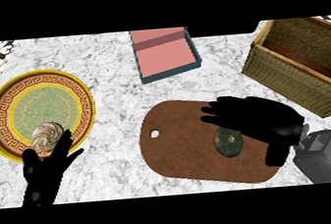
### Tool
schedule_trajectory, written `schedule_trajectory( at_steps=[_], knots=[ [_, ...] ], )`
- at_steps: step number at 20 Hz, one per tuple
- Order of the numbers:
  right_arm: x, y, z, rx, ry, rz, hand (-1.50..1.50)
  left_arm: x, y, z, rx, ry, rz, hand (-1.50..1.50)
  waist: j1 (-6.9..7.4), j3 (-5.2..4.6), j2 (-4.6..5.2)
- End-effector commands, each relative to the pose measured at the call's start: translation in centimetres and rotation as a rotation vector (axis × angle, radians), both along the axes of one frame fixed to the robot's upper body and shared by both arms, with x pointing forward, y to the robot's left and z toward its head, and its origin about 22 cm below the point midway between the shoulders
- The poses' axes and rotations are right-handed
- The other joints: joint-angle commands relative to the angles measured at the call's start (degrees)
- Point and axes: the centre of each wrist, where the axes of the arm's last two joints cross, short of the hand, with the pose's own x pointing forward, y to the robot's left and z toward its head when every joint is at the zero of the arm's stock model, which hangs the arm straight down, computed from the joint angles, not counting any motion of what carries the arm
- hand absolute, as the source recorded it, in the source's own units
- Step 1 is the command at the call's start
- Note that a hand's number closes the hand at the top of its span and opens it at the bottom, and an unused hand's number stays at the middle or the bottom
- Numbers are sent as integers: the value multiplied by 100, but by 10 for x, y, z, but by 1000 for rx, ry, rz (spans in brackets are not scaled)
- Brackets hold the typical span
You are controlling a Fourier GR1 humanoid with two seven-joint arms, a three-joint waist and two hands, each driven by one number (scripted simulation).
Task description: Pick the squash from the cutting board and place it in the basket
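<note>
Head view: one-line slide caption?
Right robot hand reaches over the green squash on the cutting board; wicker basket waits beyond, left robot hand resting open.

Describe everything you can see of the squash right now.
The squash shows as a small, round, dark green thing with a paler ring and centre, seen from above. It lies on the brown cutting board, toward its right half. The right hand is spread over it, fingers fairly straight, covering its upper right side; whether the hand touches it cannot be told. It is not yet in the wicker basket at the upper right.
</note>
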Motion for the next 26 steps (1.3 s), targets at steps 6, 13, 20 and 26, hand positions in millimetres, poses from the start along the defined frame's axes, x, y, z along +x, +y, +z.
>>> schedule_trajectory(
  at_steps=[6,13,20,26],
  knots=[
    [1,18,-32,-11,-7,18,-150,-10,12,-17,-6,87,14,0,9,-52,39],
    [-13,13,-34,-147,-17,4,-150,-7,3,-6,14,105,17,0,-27,-52,25],
    [5,13,-65,-109,17,-11,-150,-6,5,-20,5,102,-3,0,-6,-52,40],
    [0,6,-86,-104,10,11,-150,6,-11,-5,15,84,8,0,-22,-50,39]
  ],
)
